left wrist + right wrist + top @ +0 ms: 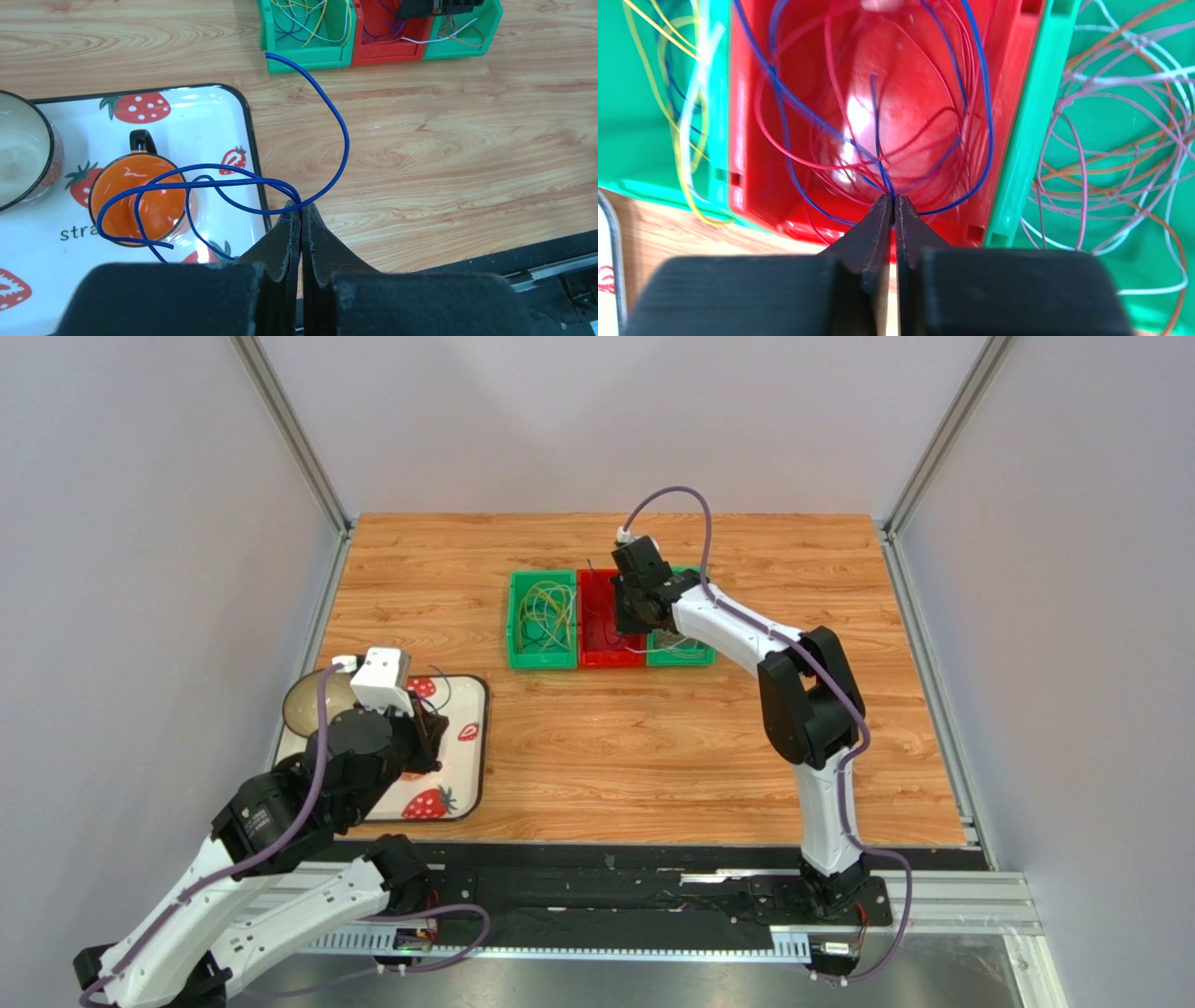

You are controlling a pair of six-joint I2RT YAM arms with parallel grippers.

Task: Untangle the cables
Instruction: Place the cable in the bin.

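The wooden bench [631,756] carries a strawberry-print tray [210,112] at its left. At the far middle three bins stand side by side: a green bin [542,620], a red bin [749,196] and a second green bin [1029,140], each holding looped cables [1088,150]. An orange mug [140,196] stands on the tray. The left gripper [301,211] is closed on a loose blue cable [344,133] that loops over mug and bench. The right gripper [892,204], closed, pinches another blue strand [880,147] inside the red bin.
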